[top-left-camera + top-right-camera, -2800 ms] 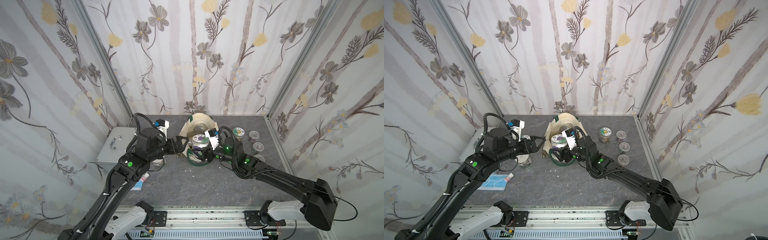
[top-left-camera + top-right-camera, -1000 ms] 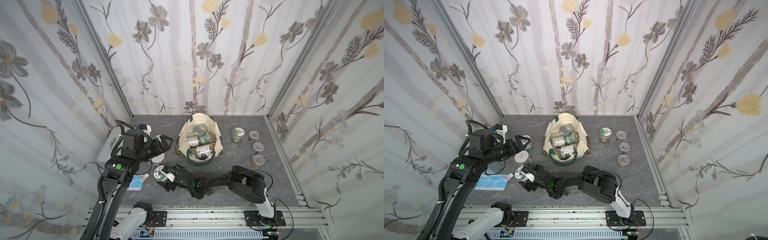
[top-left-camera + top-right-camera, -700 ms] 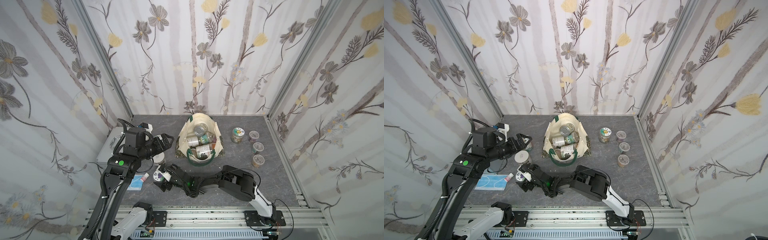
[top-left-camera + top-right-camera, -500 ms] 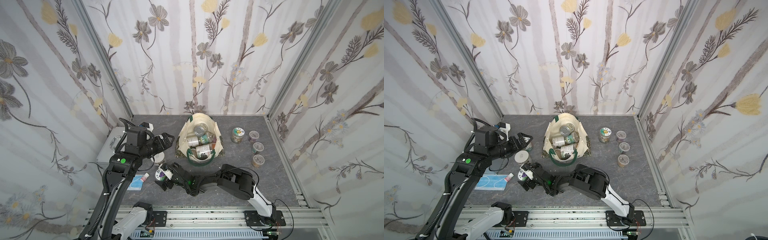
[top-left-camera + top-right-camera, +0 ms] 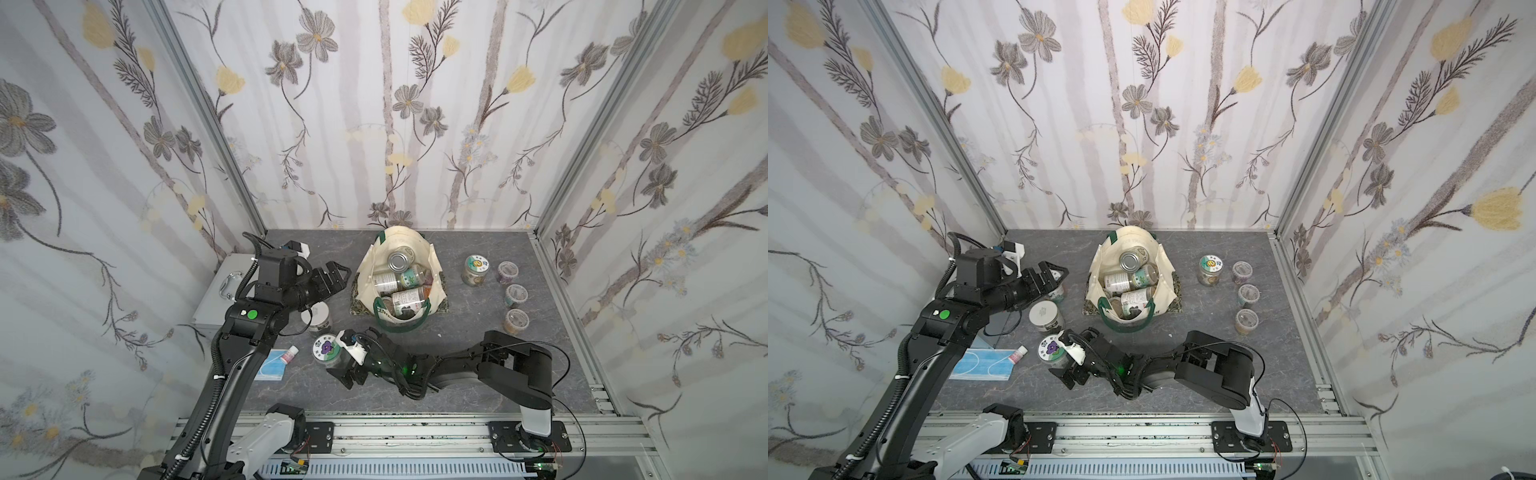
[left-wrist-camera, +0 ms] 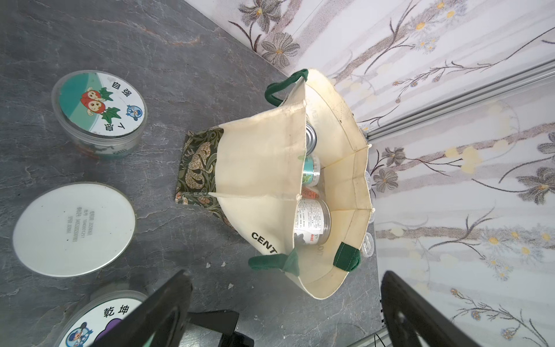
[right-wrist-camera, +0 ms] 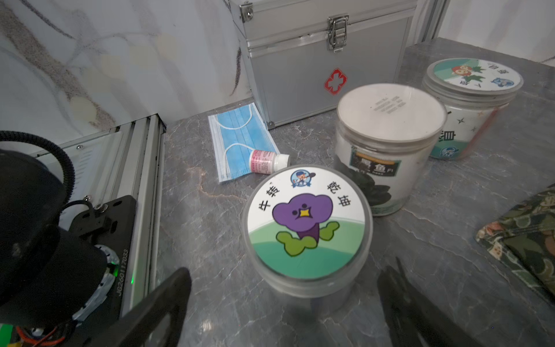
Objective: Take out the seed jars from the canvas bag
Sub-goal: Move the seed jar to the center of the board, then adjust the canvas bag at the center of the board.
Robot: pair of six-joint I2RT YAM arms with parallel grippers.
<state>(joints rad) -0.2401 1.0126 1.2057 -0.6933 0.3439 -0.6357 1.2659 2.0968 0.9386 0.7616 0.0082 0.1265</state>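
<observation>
The cream canvas bag (image 5: 368, 276) (image 5: 1100, 270) (image 6: 255, 180) stands open at the back middle, with several seed jars (image 5: 409, 299) (image 5: 1136, 300) lying inside. A purple-flower-lid seed jar (image 5: 328, 351) (image 5: 1051, 348) (image 7: 306, 222) stands on the table at the front left. My right gripper (image 5: 347, 372) (image 7: 285, 272) is open just to the right and front of it, with a gap on each side. My left gripper (image 5: 336, 276) (image 5: 1054, 276) (image 6: 285, 276) hangs open to the left of the bag and holds nothing.
A white-lid jar (image 5: 318, 318) (image 7: 387, 144) and a strawberry-lid jar (image 6: 99, 111) (image 7: 474, 99) stand left of the bag, and several jars (image 5: 515, 295) stand at the right. A silver case (image 7: 324, 60), a blue mask (image 7: 240, 138) and a white-capped bottle (image 7: 267, 160) lie at the left.
My right gripper carried the purple-flower-lid jar from the bag to the front left and opened off it. My left gripper drew back from the bag, then edged toward it again.
</observation>
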